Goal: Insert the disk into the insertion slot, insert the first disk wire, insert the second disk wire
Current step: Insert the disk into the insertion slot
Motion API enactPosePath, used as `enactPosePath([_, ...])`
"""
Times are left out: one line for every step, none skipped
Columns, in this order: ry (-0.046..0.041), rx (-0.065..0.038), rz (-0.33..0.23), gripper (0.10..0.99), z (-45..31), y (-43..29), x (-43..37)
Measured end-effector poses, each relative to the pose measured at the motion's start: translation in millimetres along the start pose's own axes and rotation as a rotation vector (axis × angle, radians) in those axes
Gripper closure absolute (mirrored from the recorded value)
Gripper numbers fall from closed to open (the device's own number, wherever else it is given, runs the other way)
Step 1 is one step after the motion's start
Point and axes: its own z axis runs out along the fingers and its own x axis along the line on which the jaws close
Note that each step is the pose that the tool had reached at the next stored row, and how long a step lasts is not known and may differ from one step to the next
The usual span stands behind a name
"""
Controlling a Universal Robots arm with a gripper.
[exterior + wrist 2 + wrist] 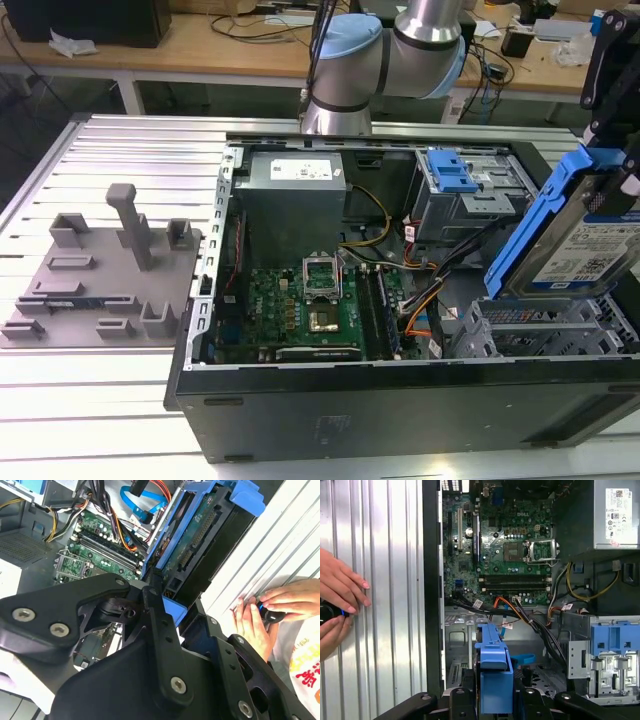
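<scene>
Blue-framed disk inside the pincer

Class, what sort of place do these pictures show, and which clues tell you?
Probably a robotics lab: a robot arm holds a disk over an open computer case on a slatted metal table, with cluttered workbenches behind.

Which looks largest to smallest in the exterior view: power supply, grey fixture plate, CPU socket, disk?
Grey fixture plate, power supply, CPU socket. The disk, close to the camera and cropped, can't be ranked fairly.
</scene>
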Motion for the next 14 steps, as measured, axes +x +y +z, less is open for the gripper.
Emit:
enactPosePath([0.0001,0.0,0.0,0.718,0.1,-0.3,0.0])
enactPosePath([0.0,0.0,0.0,0.718,0.3,-0.6,0.0])
enactPosePath([0.0002,-0.001,0.0,0.718,0.4,-0.9,0.0])
enactPosePath([0.0001,-0.002,0.0,0.718,0.7,-1.4,0.0])
enactPosePath([0.0001,-0.003,0.0,0.718,1.0,-2.0,0.0])
enactPosePath([0.0001,-0.004,0.0,0.718,1.4,-2.8,0.0])
enactPosePath([0.0,-0.004,0.0,0.718,1.7,-3.5,0.0])
enactPosePath([0.0,-0.005,0.0,0.718,2.0,-3.8,0.1])
enactPosePath([0.0001,-0.005,0.0,0.718,2.2,-4.1,0.1])
enactPosePath([0.0002,-0.005,0.0,0.718,2.5,-4.4,0.1])
enactPosePath([0.0001,-0.006,0.0,0.718,2.7,-4.7,0.1])
enactPosePath([0.0001,-0.006,0.0,0.718,3.1,-5.0,0.1])
enactPosePath([0.0001,-0.006,0.0,0.718,3.4,-5.3,0.1])
enactPosePath([0.0001,-0.006,0.0,0.718,3.9,-5.6,0.1])
